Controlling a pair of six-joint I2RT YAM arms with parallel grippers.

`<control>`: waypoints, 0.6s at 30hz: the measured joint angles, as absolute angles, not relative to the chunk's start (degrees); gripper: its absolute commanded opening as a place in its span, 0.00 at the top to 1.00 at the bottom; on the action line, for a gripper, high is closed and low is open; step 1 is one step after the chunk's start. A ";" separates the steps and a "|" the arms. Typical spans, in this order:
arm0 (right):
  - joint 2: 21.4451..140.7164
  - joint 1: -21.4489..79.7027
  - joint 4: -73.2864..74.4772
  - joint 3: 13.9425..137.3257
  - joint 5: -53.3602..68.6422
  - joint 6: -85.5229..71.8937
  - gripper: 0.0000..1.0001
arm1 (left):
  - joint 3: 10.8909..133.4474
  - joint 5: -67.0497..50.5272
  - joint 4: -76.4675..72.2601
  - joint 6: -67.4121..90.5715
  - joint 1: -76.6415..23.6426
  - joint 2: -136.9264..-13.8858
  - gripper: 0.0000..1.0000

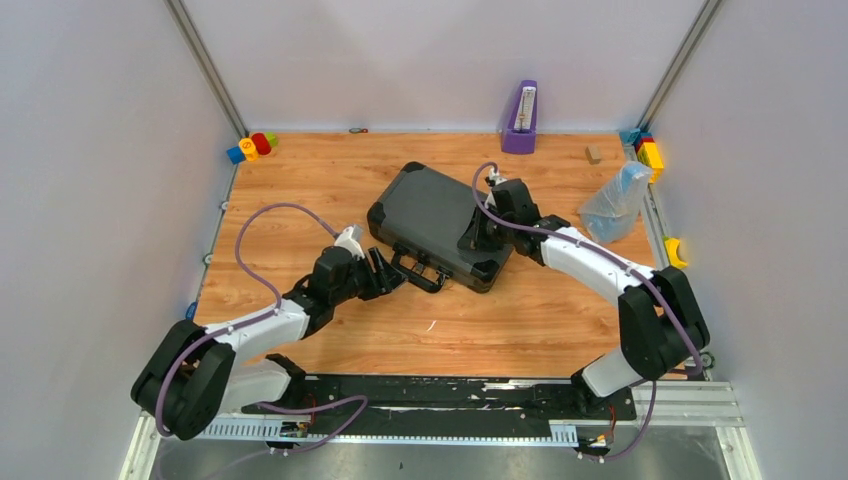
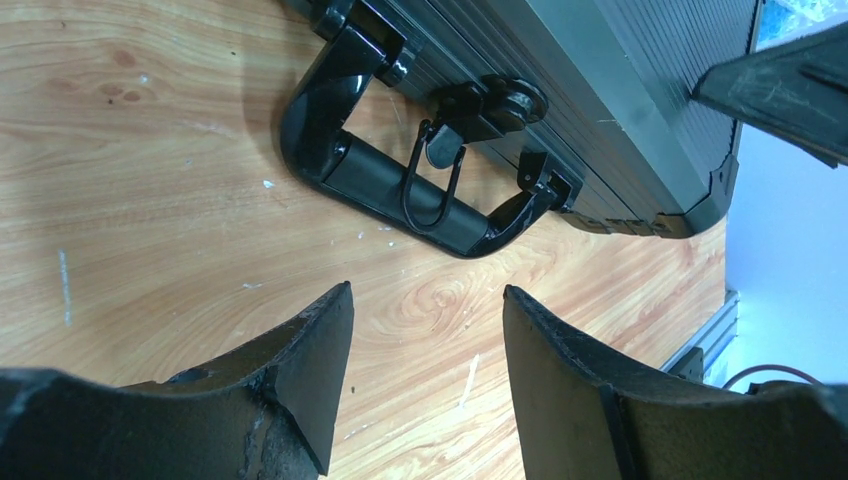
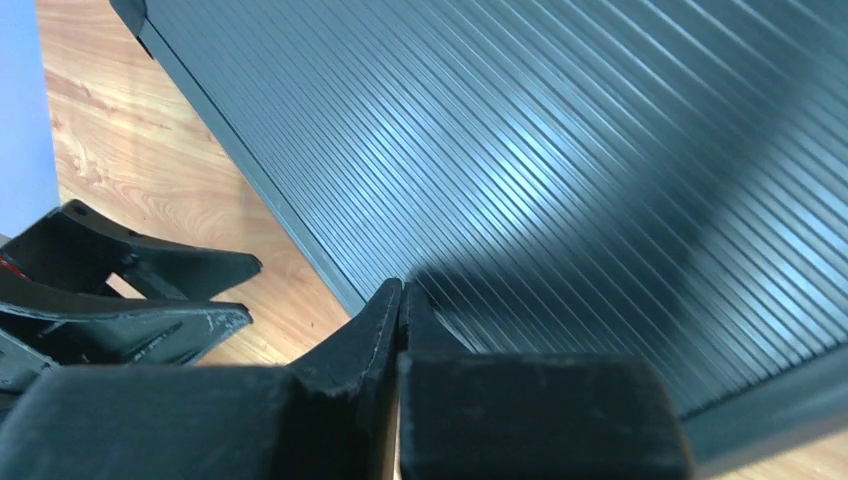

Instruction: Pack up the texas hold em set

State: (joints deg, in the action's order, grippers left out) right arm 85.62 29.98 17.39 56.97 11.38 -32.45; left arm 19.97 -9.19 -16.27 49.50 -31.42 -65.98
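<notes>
The black ribbed hard case [image 1: 432,222] lies closed on the wooden table, its handle [image 1: 418,270] facing the front left. In the left wrist view the handle [image 2: 400,190] and an unhooked latch [image 2: 480,105] show just ahead of my left gripper [image 2: 425,300], which is open and empty over bare wood. In the top view the left gripper [image 1: 388,272] sits right beside the handle. My right gripper [image 1: 478,238] is shut with nothing between its fingers, its tips over the case's ribbed lid [image 3: 560,150] near the front right corner. Chips, cards, dice and button are hidden.
A purple metronome [image 1: 519,120] stands at the back wall. Colourful toy blocks lie at the back left [image 1: 251,146] and back right [image 1: 648,150]. A clear plastic bag [image 1: 615,200] lies right of the case, a small wooden block [image 1: 593,153] behind it, a yellow piece [image 1: 674,250] at the right edge.
</notes>
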 measured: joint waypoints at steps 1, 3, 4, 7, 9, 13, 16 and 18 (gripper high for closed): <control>86.85 30.11 15.77 57.19 12.29 -32.71 1.00 | 19.97 -9.21 -17.08 49.69 -31.59 -66.61 0.36; 87.85 30.44 14.13 57.58 12.16 -32.71 1.00 | 19.97 -9.17 -18.24 49.93 -31.90 -67.55 0.40; 88.14 30.52 13.39 57.58 12.14 -32.75 1.00 | 19.97 -9.15 -18.92 50.09 -32.10 -68.16 0.44; 88.44 30.70 11.94 57.25 12.08 -32.84 1.00 | 19.97 -9.17 -20.75 50.35 -32.49 -70.22 0.51; 88.44 30.74 11.03 56.88 12.10 -32.88 1.00 | 19.97 -9.19 -22.02 50.61 -32.56 -71.88 0.52; 88.42 31.00 8.84 56.03 12.10 -32.93 1.00 | 19.97 -9.50 -24.73 51.24 -32.60 -75.66 0.51; 88.42 31.11 7.84 55.59 12.08 -32.93 1.00 | 19.97 -9.85 -27.64 52.62 -32.60 -79.05 0.51; 88.42 31.11 7.38 55.40 12.10 -32.93 1.00 | 19.97 -10.04 -29.91 53.74 -32.62 -81.67 0.53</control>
